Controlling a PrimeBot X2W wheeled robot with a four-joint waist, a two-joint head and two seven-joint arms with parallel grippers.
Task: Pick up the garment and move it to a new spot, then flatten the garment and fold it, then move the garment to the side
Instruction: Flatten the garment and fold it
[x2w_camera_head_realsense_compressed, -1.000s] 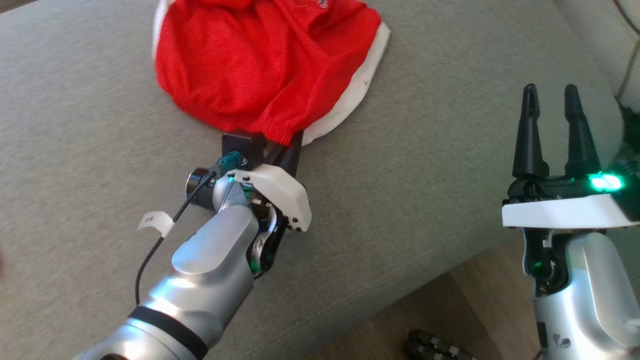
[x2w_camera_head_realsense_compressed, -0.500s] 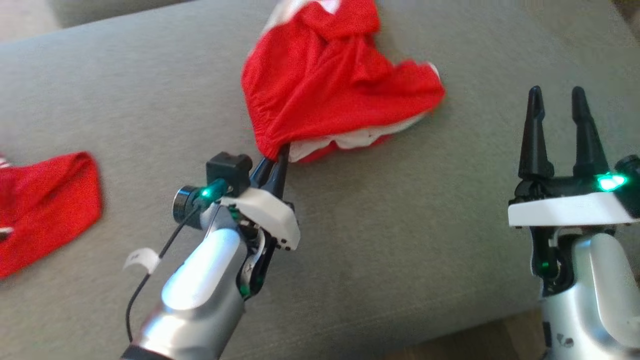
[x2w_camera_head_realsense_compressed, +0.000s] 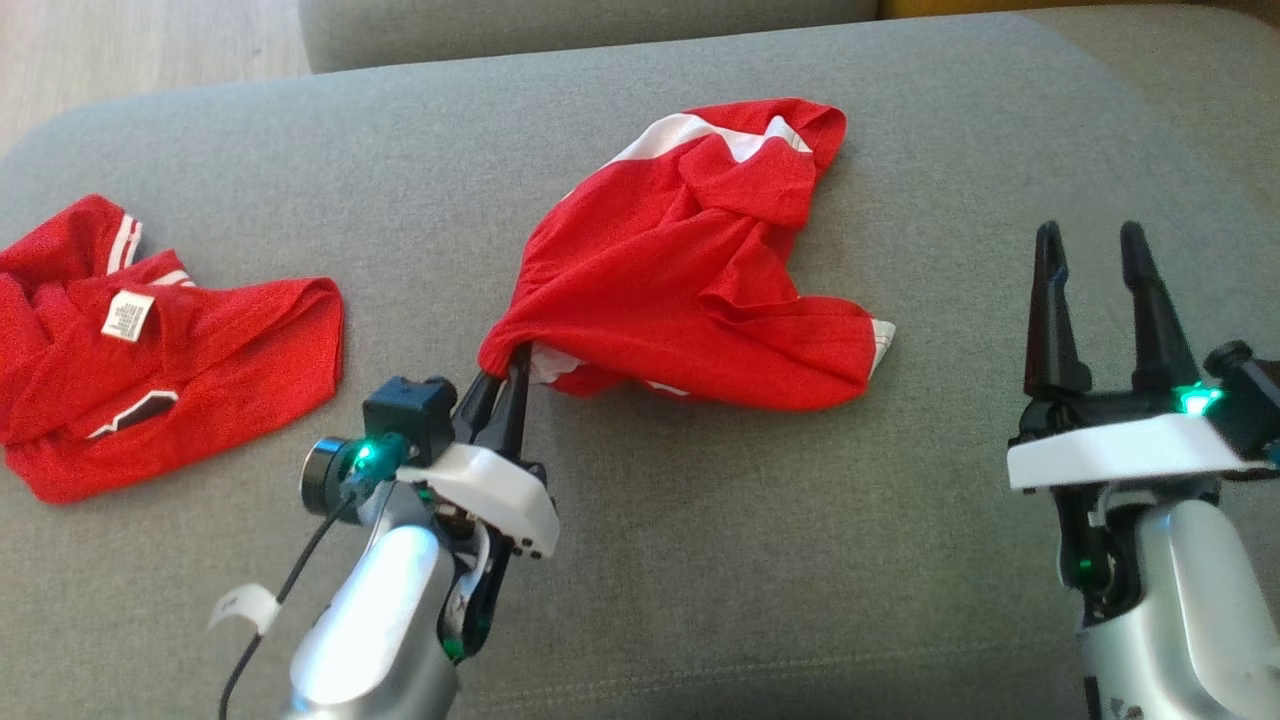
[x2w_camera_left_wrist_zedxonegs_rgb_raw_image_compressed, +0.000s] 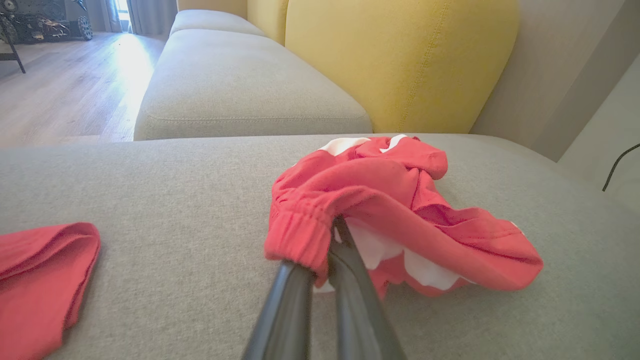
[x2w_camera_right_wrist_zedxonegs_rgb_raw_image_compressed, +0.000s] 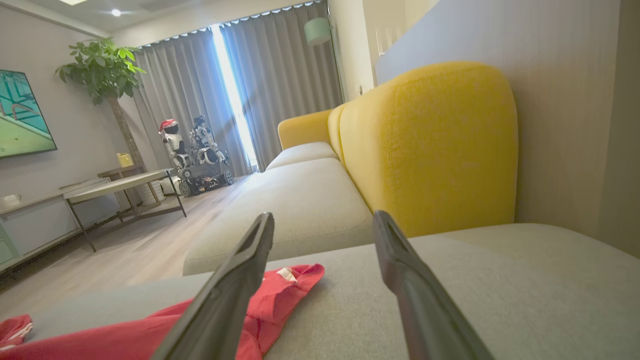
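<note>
The grey sofa seat (x2w_camera_head_realsense_compressed: 700, 560) gives plenty of room, and the garment (x2w_camera_head_realsense_compressed: 690, 290) lies bunched near its middle, red with white panels, most of its cloth resting on the cushion. A second red garment (x2w_camera_head_realsense_compressed: 150, 350) lies well apart at the left edge. The left end effector (x2w_camera_head_realsense_compressed: 505, 385) is clamped narrow on the garment's gathered hem (x2w_camera_left_wrist_zedxonegs_rgb_raw_image_compressed: 295, 240), which the left wrist view shows wrapped over the two fingers. The right end effector (x2w_camera_head_realsense_compressed: 1088, 235) hangs spread wide and holds nothing, off to the right of the heap.

The step in hand looks like the carry to a new spot. The bite is small, a pinch on one edge only, so the move should be smooth and unhurried, as a jerk could pull the hem free. Lifting enough to take the trailing cloth off the cushion would stop it rolling into a tighter wad. A good place to put it down is the bare stretch between the two arms, away from the other red piece, so the right end effector can reach an opposite edge for flattening.
</note>
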